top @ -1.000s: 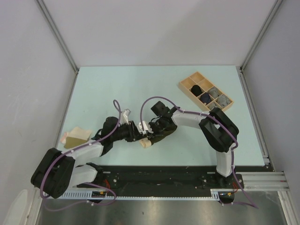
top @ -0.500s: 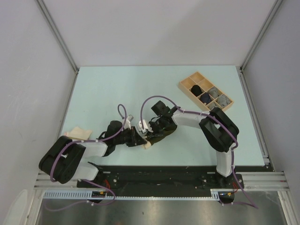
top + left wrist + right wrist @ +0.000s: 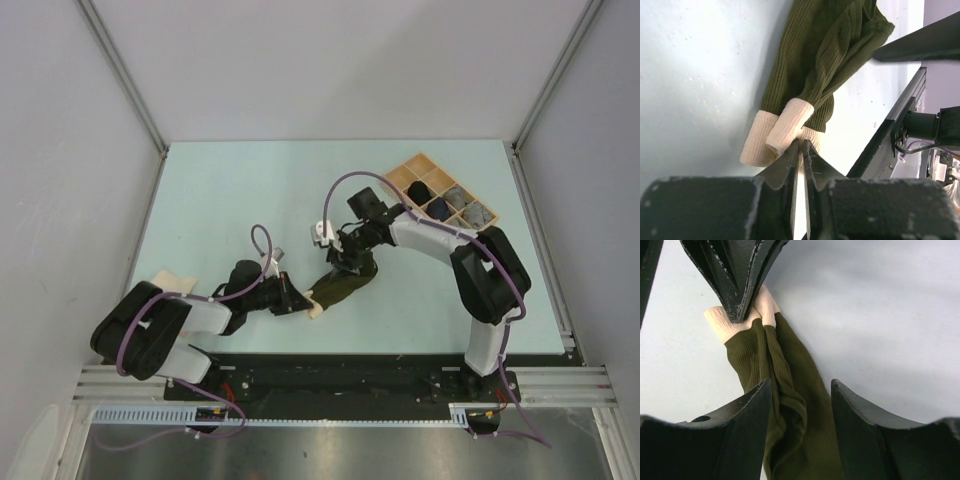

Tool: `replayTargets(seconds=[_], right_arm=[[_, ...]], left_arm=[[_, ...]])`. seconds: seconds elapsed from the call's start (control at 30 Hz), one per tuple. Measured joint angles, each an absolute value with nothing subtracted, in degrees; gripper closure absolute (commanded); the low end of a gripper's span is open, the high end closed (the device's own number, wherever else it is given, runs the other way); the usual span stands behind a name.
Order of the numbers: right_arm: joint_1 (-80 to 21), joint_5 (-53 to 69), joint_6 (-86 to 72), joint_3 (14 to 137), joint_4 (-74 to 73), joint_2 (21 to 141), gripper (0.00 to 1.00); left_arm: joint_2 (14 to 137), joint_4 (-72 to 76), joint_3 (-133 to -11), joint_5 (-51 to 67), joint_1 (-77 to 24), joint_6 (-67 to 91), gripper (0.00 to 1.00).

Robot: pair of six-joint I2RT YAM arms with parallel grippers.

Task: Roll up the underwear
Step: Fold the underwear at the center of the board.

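Note:
One piece of underwear, dark olive ribbed cloth with cream cuffs, lies stretched on the pale table near the front middle. My left gripper is shut on the cream cuff end, its fingers showing in the right wrist view. My right gripper is open and straddles the olive cloth at the other end, its jaws on either side of the bunched fabric. In the left wrist view my left gripper pinches the cuff while the olive body runs away from it.
A light wooden tray with compartments stands at the back right, with dark and grey rolled pieces in it. A pale beige garment lies at the table's left edge. The black base rail runs along the near edge.
My right gripper has opened and moved back and to the right along the garment. My left gripper has shut on the cream cuff, and the cloth is now less hidden by my right gripper.

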State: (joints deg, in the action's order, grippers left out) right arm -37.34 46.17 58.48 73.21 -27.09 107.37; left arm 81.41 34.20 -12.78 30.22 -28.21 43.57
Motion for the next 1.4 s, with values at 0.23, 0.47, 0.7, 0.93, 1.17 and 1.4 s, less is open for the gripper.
replayTargets(seconds=[0.23, 0.47, 0.7, 0.93, 1.17, 1.4], right_arm=[[-33.52, 47.53, 61.47, 75.81, -35.92, 105.58, 0.46], [-33.69, 47.18, 64.82, 75.85, -43.16, 106.61, 0.44], [-34.46, 44.29, 65.08, 76.88, -43.79, 111.13, 0.66], [-34.44, 42.33, 63.83, 77.23, -42.15, 111.77, 0.88], [-34.89, 41.67, 62.33, 78.54, -39.75, 111.74, 0.89], [-36.58, 38.65, 59.44, 83.99, -38.81, 114.10, 0.70]], left_arm=[[81.47, 34.39, -12.73, 30.22, -28.23, 43.57, 0.88], [81.32, 34.20, -12.71, 30.17, -28.23, 43.53, 0.88], [80.84, 34.35, -12.29, 29.98, -28.23, 43.53, 0.88], [80.53, 34.48, -11.94, 29.65, -28.27, 43.53, 0.91], [80.55, 35.11, -11.57, 29.52, -28.34, 43.55, 0.93], [80.58, 36.42, -10.96, 28.67, -28.95, 43.59, 0.94]])
